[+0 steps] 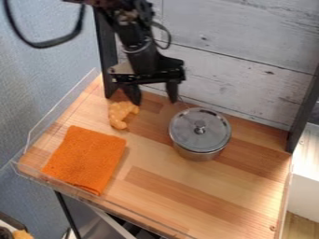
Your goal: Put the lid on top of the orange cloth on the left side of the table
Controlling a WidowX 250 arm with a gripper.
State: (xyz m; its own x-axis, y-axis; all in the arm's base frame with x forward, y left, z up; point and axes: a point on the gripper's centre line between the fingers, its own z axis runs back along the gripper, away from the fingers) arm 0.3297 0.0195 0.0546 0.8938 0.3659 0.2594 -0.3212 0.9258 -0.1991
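Note:
My gripper (154, 99) hangs over the back of the table, its two fingers spread apart with nothing between them. To its right and nearer the camera, the round metal lid (200, 130) with a small knob lies on a silver pot (199, 155). The orange cloth (86, 159) is spread flat on the left side of the table, in front of and to the left of the gripper. Lid and cloth are well apart.
An orange, shrimp-like toy (121, 114) lies behind the cloth, below and left of the gripper. The wooden table (181, 196) has a clear raised edging at left and front. A white plank wall stands behind, between dark posts.

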